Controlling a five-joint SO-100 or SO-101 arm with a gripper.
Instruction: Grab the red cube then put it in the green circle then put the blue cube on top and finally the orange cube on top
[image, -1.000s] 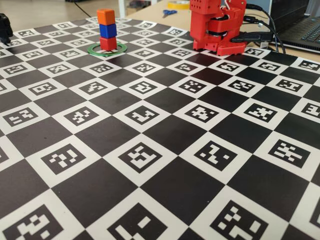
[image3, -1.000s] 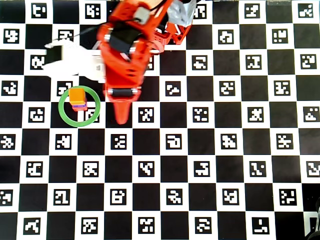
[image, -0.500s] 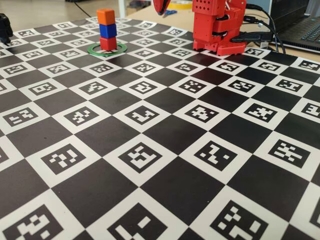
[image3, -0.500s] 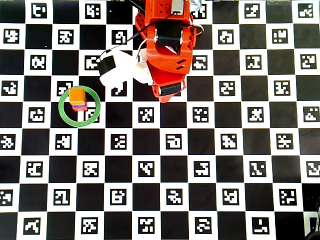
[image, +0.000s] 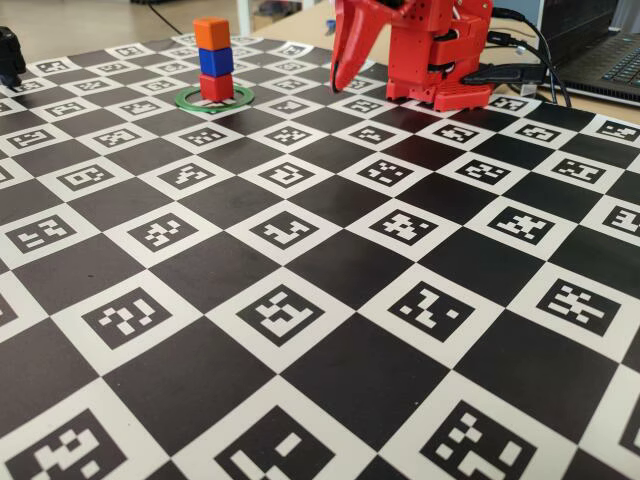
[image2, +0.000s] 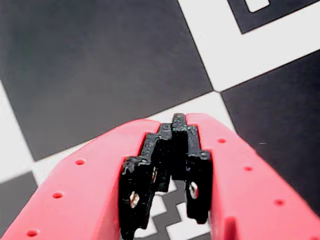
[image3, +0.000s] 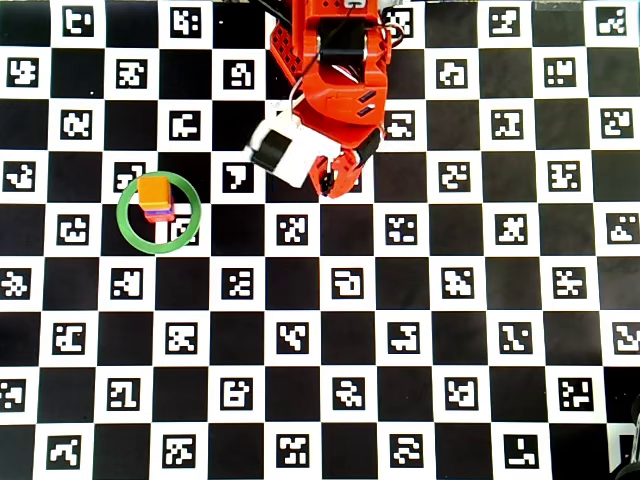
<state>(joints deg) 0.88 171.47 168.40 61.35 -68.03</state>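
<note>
Take the green circle (image: 214, 99) as your landmark; in the fixed view it lies flat on the checkered marker board (image: 330, 300), far back and to the left; the red cube (image: 216, 86) sits inside it, the blue cube (image: 216, 62) rests squarely on the red one, and the orange cube (image: 211, 33) tops the stack, turned a little against the blue one below it; the tower stands upright. In the overhead view you see the same ring (image3: 129, 228) with the orange cube (image3: 153, 191) covering most of the stack in its upper part, only a sliver of the blue cube (image3: 158, 213) peeking out beneath, and a sliver of the red one below that.

Your gripper (image: 335, 85) hangs to the right of the circle in the fixed view, well apart from it, tips pointing down and close over the board; in the overhead view the gripper (image3: 326, 188) is likewise right of the ring and slightly above it in the picture, just below the red arm base (image3: 335, 60). The wrist view shows the fingers (image2: 90, 170) clenched, their black pads (image2: 150, 165) pressed together with nothing between them; below them you see only board squares.

A laptop (image: 610, 55) sits off the board's far right corner, well away from the circle.
</note>
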